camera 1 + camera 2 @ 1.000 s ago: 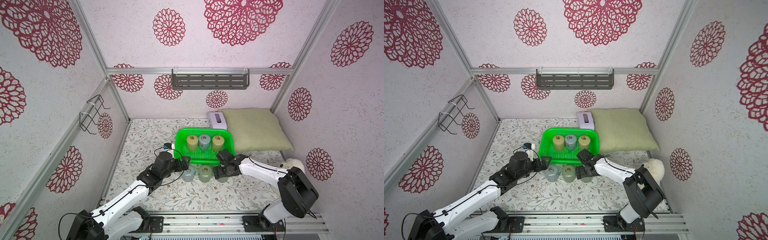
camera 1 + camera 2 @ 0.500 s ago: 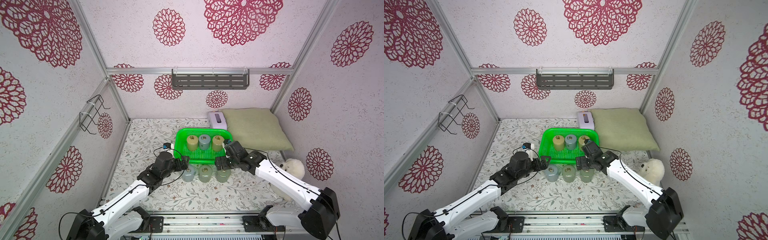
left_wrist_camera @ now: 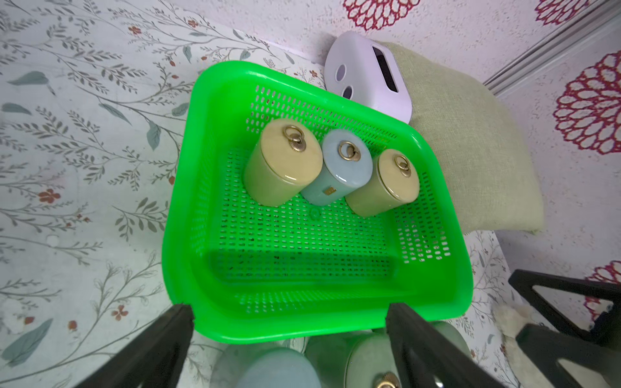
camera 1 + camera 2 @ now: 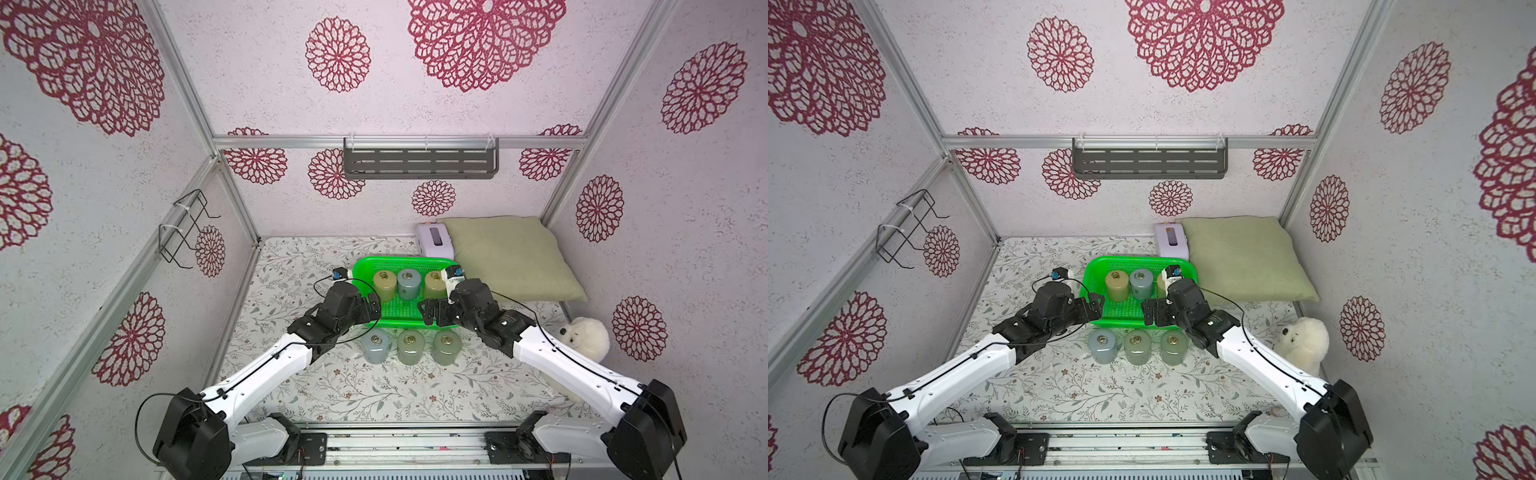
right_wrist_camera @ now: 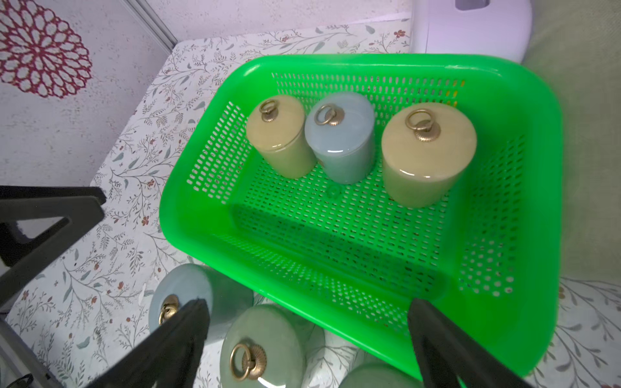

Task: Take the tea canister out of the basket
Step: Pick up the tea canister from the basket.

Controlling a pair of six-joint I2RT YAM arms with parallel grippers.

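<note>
The green basket (image 4: 405, 261) (image 4: 1133, 261) stands mid-table. Along its far wall stand a tan tea canister (image 4: 384, 284), a blue-grey one (image 4: 408, 283) and a second tan one (image 4: 434, 284). On the table before its near rim stand a blue-grey canister (image 4: 375, 347) and two green ones (image 4: 410, 347) (image 4: 446, 347). My left gripper (image 4: 374, 309) (image 3: 289, 310) hangs open and empty over the near left corner. Over the near right rim my right gripper (image 4: 430, 311) (image 5: 309, 304) is open and empty too.
A lilac box (image 4: 434, 241) and a green pillow (image 4: 511, 257) lie behind and right of the basket. A white plush toy (image 4: 586, 338) sits at the right wall. A grey shelf (image 4: 419, 162) hangs on the back wall, a wire rack (image 4: 187, 228) on the left.
My right gripper has left the rightmost green canister on the table and risen back to the basket's near right rim. The left arm has moved a little toward the basket.
</note>
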